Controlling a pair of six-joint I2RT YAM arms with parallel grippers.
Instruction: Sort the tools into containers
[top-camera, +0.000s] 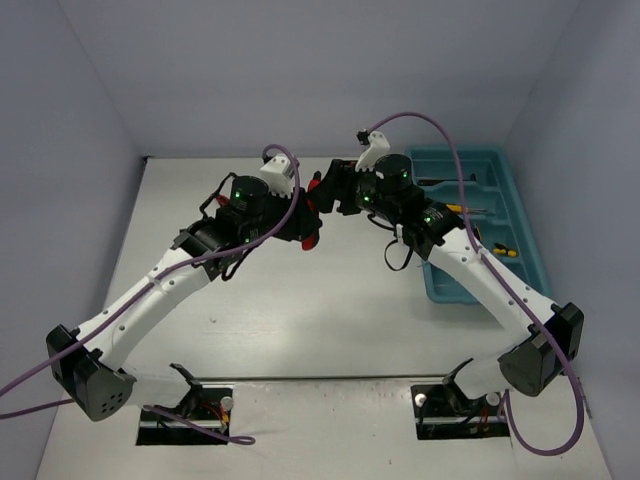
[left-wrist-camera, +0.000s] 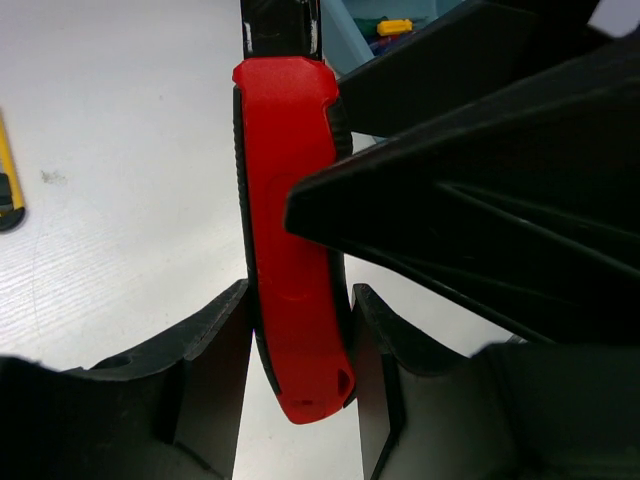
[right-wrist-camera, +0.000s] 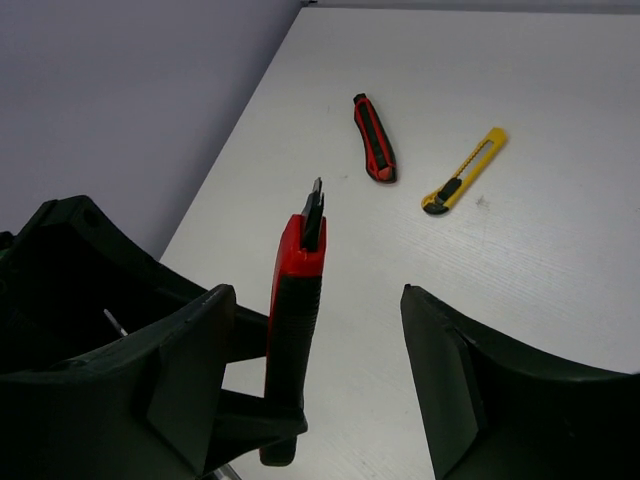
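Observation:
My left gripper (top-camera: 303, 226) (left-wrist-camera: 300, 305) is shut on a red utility knife (left-wrist-camera: 290, 240) and holds it above the table. The knife also shows in the top view (top-camera: 311, 240) and the right wrist view (right-wrist-camera: 295, 310), blade end up. My right gripper (top-camera: 327, 197) (right-wrist-camera: 318, 300) is open and stands around the knife, which is close to its left finger (right-wrist-camera: 190, 370). A second red knife (right-wrist-camera: 374, 138) and a yellow knife (right-wrist-camera: 463, 171) lie on the table. The teal tray (top-camera: 520, 228) at the right holds yellow-handled screwdrivers (top-camera: 505, 250).
The yellow knife's end shows at the left edge of the left wrist view (left-wrist-camera: 8, 185). A corner of the tray (left-wrist-camera: 345, 45) shows behind the held knife. Walls close the table at the back and both sides.

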